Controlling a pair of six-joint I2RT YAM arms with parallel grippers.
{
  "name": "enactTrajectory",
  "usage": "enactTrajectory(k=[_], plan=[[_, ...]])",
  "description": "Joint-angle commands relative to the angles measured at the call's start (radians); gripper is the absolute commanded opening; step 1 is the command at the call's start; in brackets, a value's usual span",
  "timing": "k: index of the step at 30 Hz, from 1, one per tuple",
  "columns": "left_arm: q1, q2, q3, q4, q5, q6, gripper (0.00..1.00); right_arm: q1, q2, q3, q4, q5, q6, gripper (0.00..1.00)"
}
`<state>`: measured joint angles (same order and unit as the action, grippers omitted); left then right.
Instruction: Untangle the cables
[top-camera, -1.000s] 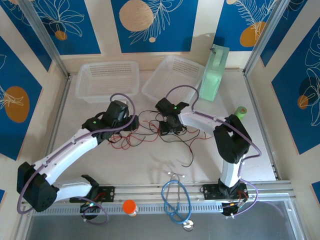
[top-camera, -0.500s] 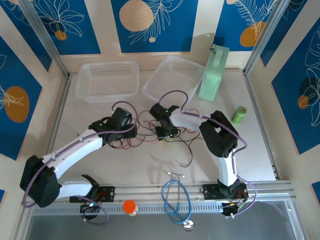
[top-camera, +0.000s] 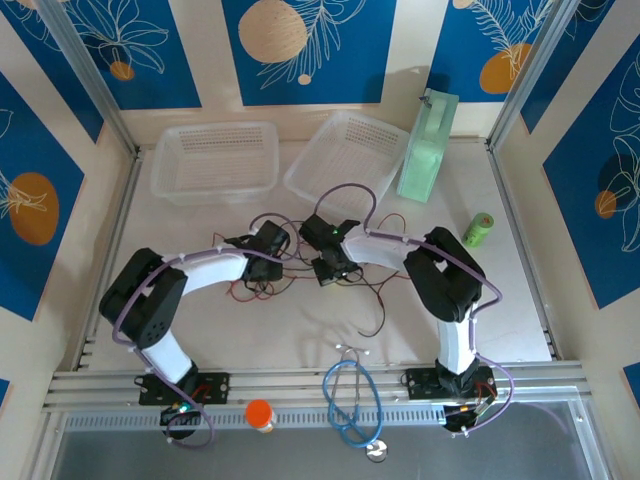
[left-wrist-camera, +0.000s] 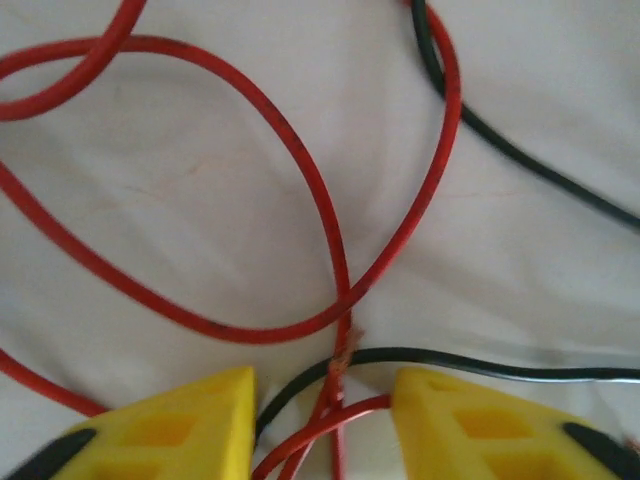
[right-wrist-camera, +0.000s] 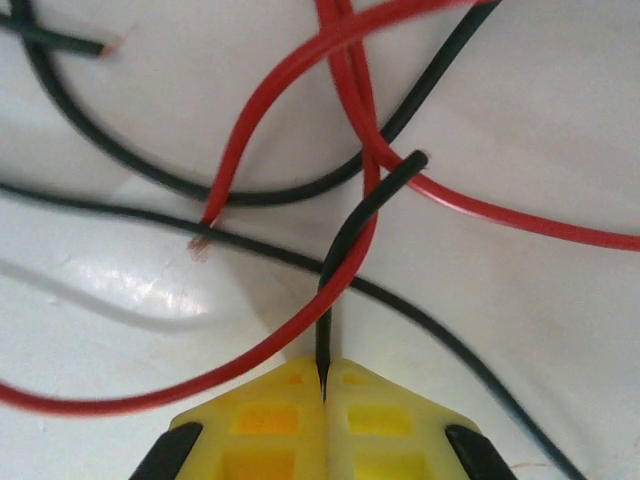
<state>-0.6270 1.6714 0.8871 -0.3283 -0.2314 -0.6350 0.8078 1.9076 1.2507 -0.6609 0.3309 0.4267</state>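
While the right hand (right-wrist-camera: 325, 385) is clamped shut on one black cable (right-wrist-camera: 342, 238), the left hand (left-wrist-camera: 325, 400) stands open, red cables (left-wrist-camera: 318, 200) between its fingers (left-wrist-camera: 160, 430).

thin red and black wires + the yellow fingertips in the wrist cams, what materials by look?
Thin red wire and thin black wire: smooth, slightly glossy plastic insulation, likely PVC or similar; a frayed coppery tip suggests stranded metal inside. Yellow fingertips: matte, opaque, moulded-looking with recessed pockets, probably rigid plastic; could be printed, can't tell.
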Motion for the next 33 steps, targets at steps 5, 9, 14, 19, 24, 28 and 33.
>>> enactTrajectory(k=[5, 9, 14, 19, 24, 28, 33], plan=[[-0.001, 0.094, -0.065, 0.007, -0.075, -0.030, 0.00, -0.039, -0.136, 0.012, -0.276, -0.305, -0.213, 0.00], [0.000, 0.081, -0.101, 0.019, -0.085, -0.046, 0.00, -0.143, -0.212, 0.060, -0.419, -0.430, -0.257, 0.00], [0.001, 0.082, -0.091, -0.013, -0.118, -0.042, 0.00, -0.245, -0.352, 0.075, -0.463, -0.565, -0.269, 0.00], [0.003, 0.077, -0.091, -0.013, -0.121, -0.039, 0.00, -0.356, -0.507, 0.102, -0.448, -0.692, -0.238, 0.00], [0.003, 0.064, -0.098, 0.004, -0.108, -0.035, 0.00, -0.486, -0.608, 0.188, -0.405, -0.856, -0.155, 0.00], [0.003, 0.065, -0.101, 0.015, -0.096, -0.035, 0.00, -0.552, -0.639, 0.335, -0.420, -0.877, -0.109, 0.00], [0.003, 0.062, -0.106, 0.022, -0.092, -0.037, 0.00, -0.627, -0.605, 0.555, -0.439, -0.889, -0.065, 0.00]])
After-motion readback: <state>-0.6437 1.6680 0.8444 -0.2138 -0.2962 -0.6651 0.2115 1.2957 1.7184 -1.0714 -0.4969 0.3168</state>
